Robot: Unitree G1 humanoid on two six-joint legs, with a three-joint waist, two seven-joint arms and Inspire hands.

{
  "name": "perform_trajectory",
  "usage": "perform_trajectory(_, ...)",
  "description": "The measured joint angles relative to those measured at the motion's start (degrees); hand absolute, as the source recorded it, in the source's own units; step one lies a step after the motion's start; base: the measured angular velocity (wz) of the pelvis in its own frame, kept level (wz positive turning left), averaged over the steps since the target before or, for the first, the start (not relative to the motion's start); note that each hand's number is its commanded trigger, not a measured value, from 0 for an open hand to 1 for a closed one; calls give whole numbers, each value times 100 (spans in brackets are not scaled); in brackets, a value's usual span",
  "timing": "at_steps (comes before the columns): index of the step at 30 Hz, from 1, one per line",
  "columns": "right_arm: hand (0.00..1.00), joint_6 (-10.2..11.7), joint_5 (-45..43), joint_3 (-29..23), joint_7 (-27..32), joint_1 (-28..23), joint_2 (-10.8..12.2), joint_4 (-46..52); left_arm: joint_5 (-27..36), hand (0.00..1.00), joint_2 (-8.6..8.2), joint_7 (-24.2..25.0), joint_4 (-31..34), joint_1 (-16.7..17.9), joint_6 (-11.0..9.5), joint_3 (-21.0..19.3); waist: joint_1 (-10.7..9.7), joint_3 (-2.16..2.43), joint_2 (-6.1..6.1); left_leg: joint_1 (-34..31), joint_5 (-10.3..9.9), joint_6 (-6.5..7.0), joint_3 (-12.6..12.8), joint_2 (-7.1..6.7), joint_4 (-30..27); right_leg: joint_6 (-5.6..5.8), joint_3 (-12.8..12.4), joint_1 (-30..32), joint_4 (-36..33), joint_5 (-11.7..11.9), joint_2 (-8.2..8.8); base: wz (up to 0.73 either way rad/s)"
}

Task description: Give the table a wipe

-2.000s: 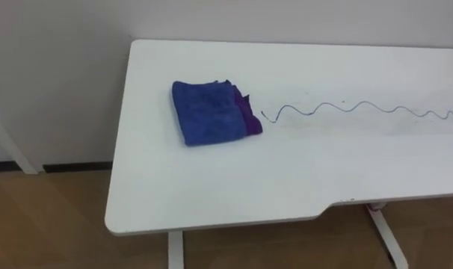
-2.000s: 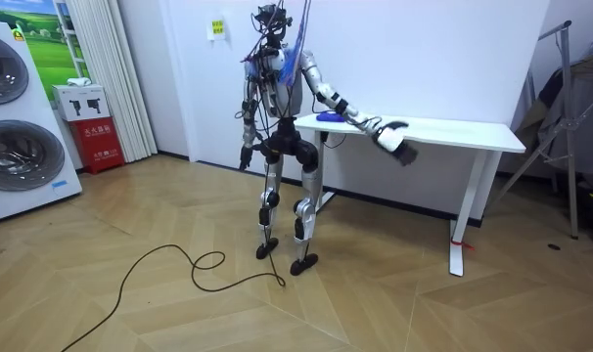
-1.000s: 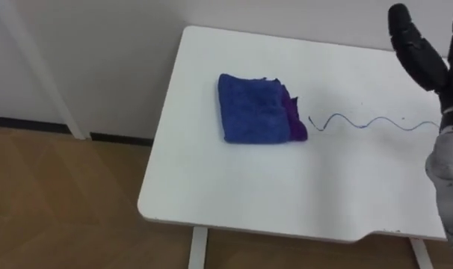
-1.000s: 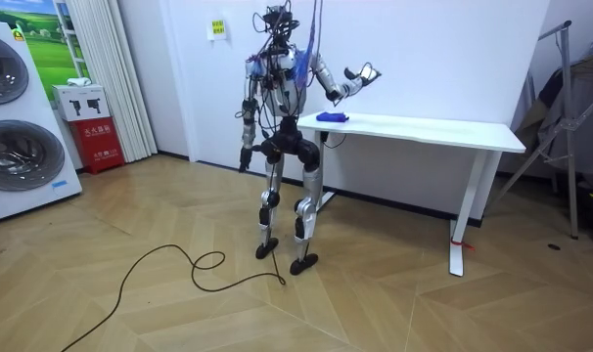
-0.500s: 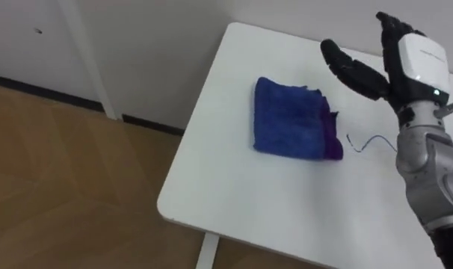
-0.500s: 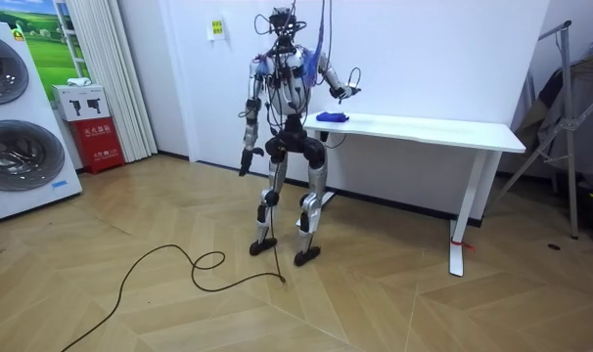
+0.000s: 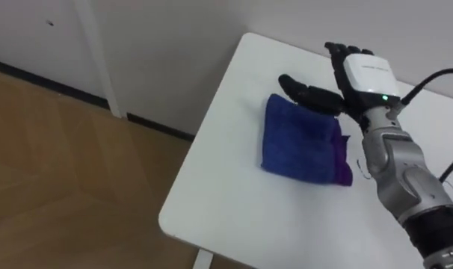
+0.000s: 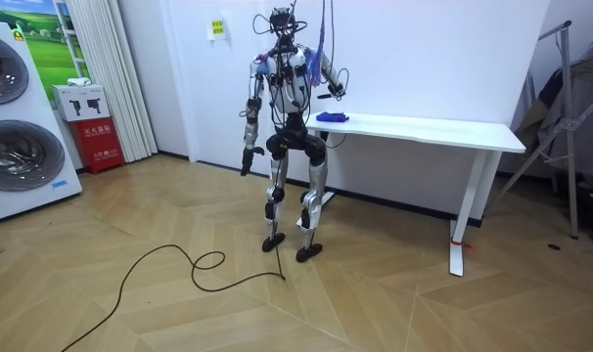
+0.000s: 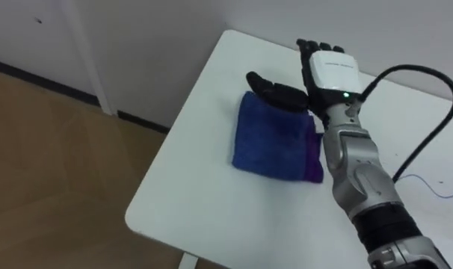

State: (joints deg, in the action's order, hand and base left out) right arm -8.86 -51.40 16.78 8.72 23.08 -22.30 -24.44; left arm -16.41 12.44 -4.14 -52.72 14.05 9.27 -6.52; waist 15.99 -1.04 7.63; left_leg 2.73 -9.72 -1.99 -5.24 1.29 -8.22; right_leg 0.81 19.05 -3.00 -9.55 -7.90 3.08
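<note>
Blue cloth (image 7: 301,142) folded, flat on white surface (image 7: 226,198) nr its left end, right robot hand (image 7: 359,75) over cloth's far edge, fingers straight & released, thumb out across cloth, left robot hand (image 8: 246,166) hanging by hip, state can't tell

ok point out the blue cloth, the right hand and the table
blue cloth (image 7: 297,146): left eye view, middle of its folded top face
right hand (image 7: 365,77): left eye view, white back of the hand
table (image 7: 226,202): left eye view, bare top near its near corner
</note>
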Motion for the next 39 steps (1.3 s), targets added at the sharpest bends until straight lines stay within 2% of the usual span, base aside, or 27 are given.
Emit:
perform_trajectory(7,0,11,-145,57,-22,0,7,26,5,0,9,-6,-3,16,-17,8,56,-28,-44,-27,-9,16,7,-4,-2,16,28,-5,3,-10,1,3)
perform_trajectory(9,0,8,-133,123,-21,0,6,80,5,0,9,-18,-1,3,-17,76,84,-44,-86,-24,-12,22,32,-2,-12,20,26,-1,3,-12,1,-5)
perform_trajectory(12,0,51,-151,234,-25,-8,5,111,1,0,-4,-18,-2,-58,-28,114,96,-36,-192,-52,-54,93,44,8,-36,16,8,19,4,-23,-19,-6)
perform_trajectory(13,0,63,-166,249,-56,-21,7,187,0,0,2,-22,-5,-111,-49,114,105,-30,-221,-72,-57,101,48,7,-36,12,11,42,1,-31,-18,0)
perform_trajectory(16,0,66,-193,324,-148,-41,7,486,3,0,-5,-27,-15,-119,-69,123,119,28,-301,-105,-50,109,70,7,-53,11,4,79,-9,-31,-20,-3)
perform_trajectory(19,0,68,-305,348,-152,-271,12,875,-3,0,-10,-67,65,-44,-64,212,86,81,-334,-103,-47,110,65,7,-89,11,9,32,-12,-31,-17,3)
perform_trajectory(24,0,100,-465,350,-277,-758,50,1122,-4,0,-56,-64,247,40,-87,232,99,97,-309,-69,-48,110,68,5,-93,11,6,16,-17,-31,-14,0)
perform_trajectory(28,0,141,-458,349,-364,-1089,102,1118,-1,0,-57,-71,196,84,-98,329,85,74,-340,-28,-48,110,126,6,-88,10,-41,-12,-30,-30,-14,-7)
perform_trajectory(32,0,195,-268,345,-397,-1360,155,1117,0,0,-56,-71,179,119,-109,340,-20,65,-345,-9,-49,111,134,5,-58,10,-31,-26,-30,-31,-8,-1)
perform_trajectory(35,0,213,-194,322,-399,-1439,154,1091,1,0,-56,-70,74,106,-109,338,-79,30,-343,-14,-49,111,139,5,-48,9,-27,-25,-27,-32,-7,0)
perform_trajectory(37,0,321,-195,235,-389,-1439,154,975,-1,0,-57,-67,75,111,-109,333,-143,10,-328,-25,-50,113,139,5,-44,8,-29,-21,-14,-32,-8,0)
perform_trajectory(39,0,381,-193,176,-386,-1440,154,813,-7,0,-66,-61,91,126,-109,333,-165,12,-317,-29,-55,119,141,2,-40,8,-29,-19,-4,-32,-7,0)
